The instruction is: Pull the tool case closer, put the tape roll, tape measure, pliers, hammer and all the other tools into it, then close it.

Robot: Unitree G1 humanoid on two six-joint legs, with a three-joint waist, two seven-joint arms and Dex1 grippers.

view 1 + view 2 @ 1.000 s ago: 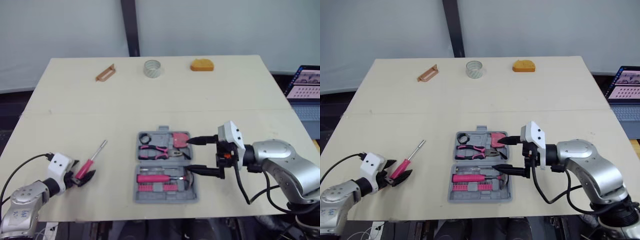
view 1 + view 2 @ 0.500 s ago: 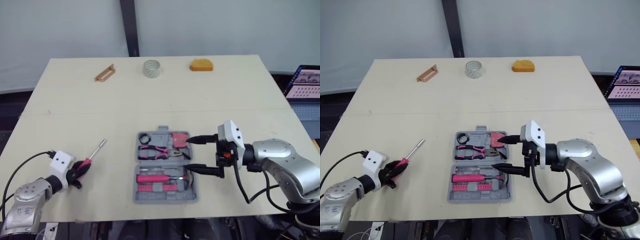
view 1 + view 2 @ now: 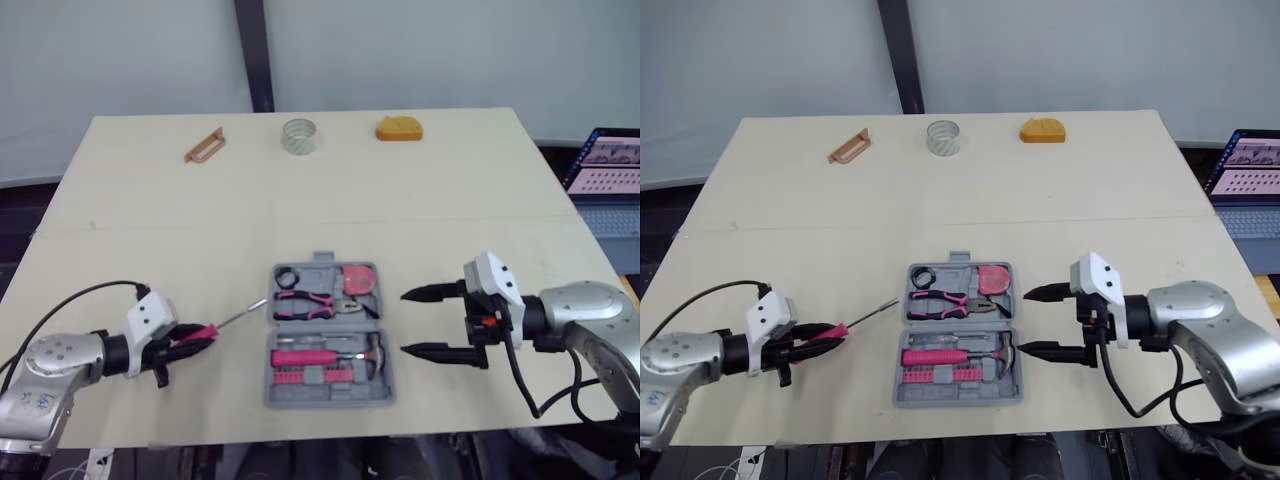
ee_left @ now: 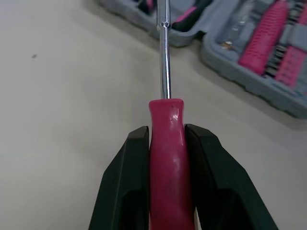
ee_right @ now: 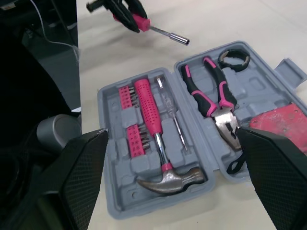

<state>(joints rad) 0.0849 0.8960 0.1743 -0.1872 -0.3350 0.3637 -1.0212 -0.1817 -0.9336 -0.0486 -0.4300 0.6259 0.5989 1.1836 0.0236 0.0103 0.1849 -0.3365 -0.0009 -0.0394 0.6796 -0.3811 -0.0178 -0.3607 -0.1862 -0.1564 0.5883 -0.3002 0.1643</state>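
Observation:
The grey tool case (image 3: 325, 335) lies open near the table's front edge, holding pink pliers (image 3: 313, 300), a pink-handled hammer (image 5: 163, 158), a black ring and bits. My left gripper (image 3: 203, 336) is shut on the pink handle of a screwdriver (image 4: 165, 143). Its metal shaft (image 3: 243, 315) points at the case's left side. My right gripper (image 3: 403, 322) stands open and holds nothing, a little to the right of the case. The tape roll (image 3: 299, 136) and the bread slice sit at the far edge.
A brown flat tool (image 3: 204, 146) lies at the far left of the table. A laptop (image 3: 605, 165) stands beyond the right edge. Bare tabletop stretches between the case and the far objects.
My left gripper closed on the screwdriver's handle and carried it right, toward the case. My right gripper drew back to the right, off the case.

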